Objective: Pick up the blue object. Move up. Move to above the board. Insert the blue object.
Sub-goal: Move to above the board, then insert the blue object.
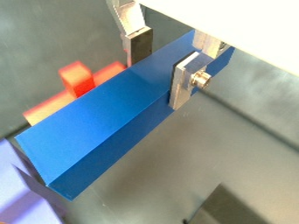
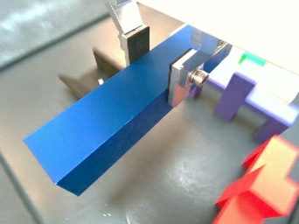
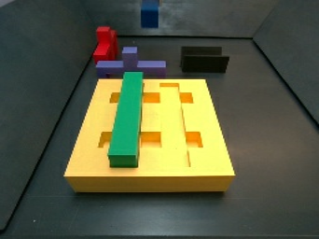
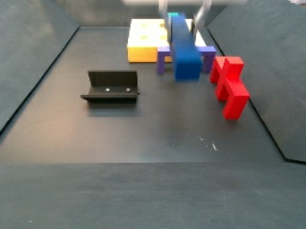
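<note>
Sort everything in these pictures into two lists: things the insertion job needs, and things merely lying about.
Needed: the gripper, shut on the blue object and holding it clear of the floor; the board.

Lying about: the green bar, already in a board groove; purple cross block; red block; the fixture.

I see the gripper (image 2: 162,54) above the table (image 4: 143,134), its jaws closed on the bar (image 2: 117,118); the fingers (image 1: 184,79) are flat brushed silver metal with matt dark pads. The bar looks like smooth blue plastic with a faint sheen on its broad face. The table reads as dark matt grey, lightly scuffed. The board (image 3: 212,140) looks like smooth matt yellow plastic, as does the green bar (image 3: 127,117). The fixture (image 4: 110,87) is matt black.
</note>
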Controlling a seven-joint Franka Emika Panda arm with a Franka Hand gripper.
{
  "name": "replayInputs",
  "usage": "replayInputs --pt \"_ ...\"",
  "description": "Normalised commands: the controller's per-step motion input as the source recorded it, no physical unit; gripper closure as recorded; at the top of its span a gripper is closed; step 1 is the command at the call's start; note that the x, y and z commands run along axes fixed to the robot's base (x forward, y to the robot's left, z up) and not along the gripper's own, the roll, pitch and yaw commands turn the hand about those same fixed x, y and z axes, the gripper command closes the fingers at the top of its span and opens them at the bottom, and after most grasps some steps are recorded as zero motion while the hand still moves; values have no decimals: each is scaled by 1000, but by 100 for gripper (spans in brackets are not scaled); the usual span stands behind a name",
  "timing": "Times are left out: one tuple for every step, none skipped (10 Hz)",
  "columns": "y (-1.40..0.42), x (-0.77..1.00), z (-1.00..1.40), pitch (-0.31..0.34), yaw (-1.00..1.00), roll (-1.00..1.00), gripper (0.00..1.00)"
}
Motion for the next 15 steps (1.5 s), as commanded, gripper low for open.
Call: replayInputs --pt "4 18 1400 48 1 -2 100" --pt "2 6 1400 70 -4 -3 100" --pt "1 4 1400 65 -4 -2 100" --pt "5 35 535 63 -4 1 100" --pt "-1400 67 212 223 -131 -13 100" --pt "-1400 69 183 199 -94 16 100" --pt "-1400 69 190 169 -48 26 100" --pt "-1400 80 187 123 -15 -22 100" --pt "-1400 86 191 110 -7 -1 100" --pt "-1400 97 197 115 3 7 100" --pt "-1400 124 201 124 1 -18 100" --pt "-1400 177 210 149 2 5 100" --pt "-1400 211 219 160 6 10 100" --pt "-460 121 80 168 7 28 100" --pt "-26 237 -491 -49 0 -84 100"
